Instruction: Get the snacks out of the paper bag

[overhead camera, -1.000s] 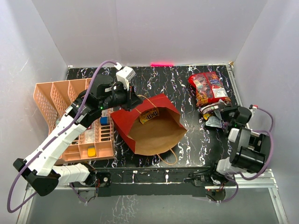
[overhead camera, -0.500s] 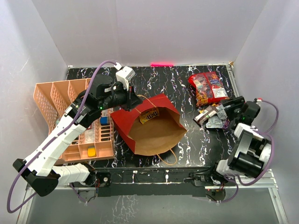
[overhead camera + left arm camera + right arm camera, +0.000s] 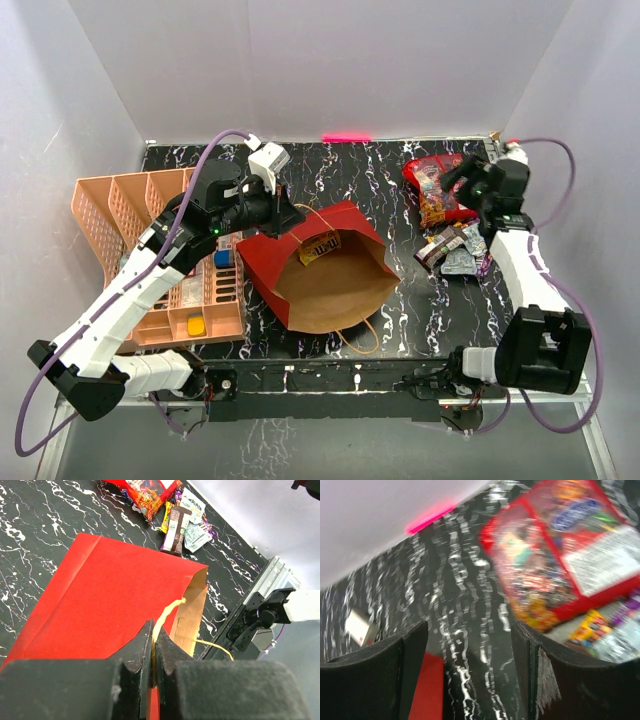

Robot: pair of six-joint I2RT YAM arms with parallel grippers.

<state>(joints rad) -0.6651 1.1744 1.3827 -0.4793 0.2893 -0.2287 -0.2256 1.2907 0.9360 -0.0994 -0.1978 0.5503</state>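
Red paper bag [image 3: 262, 262]: mouth open, one yellow-brown candy packet [image 3: 320, 247] inside, long axis roughly left-right | left gripper [image 3: 154, 641]: clamped on cord handle [image 3: 169, 611], packet near it | right gripper [image 3: 470, 635]: fingers spread, empty, over red snack bags [image 3: 445, 190]; packet well apart, toward its left.

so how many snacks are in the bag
1 in view: a yellow-brown packet just inside the mouth of the bag, at its far rim. More may be hidden deeper inside.

Paper bag [image 3: 335, 292] mouth open, unobstructed; tray [image 3: 118, 212] crowds L side.
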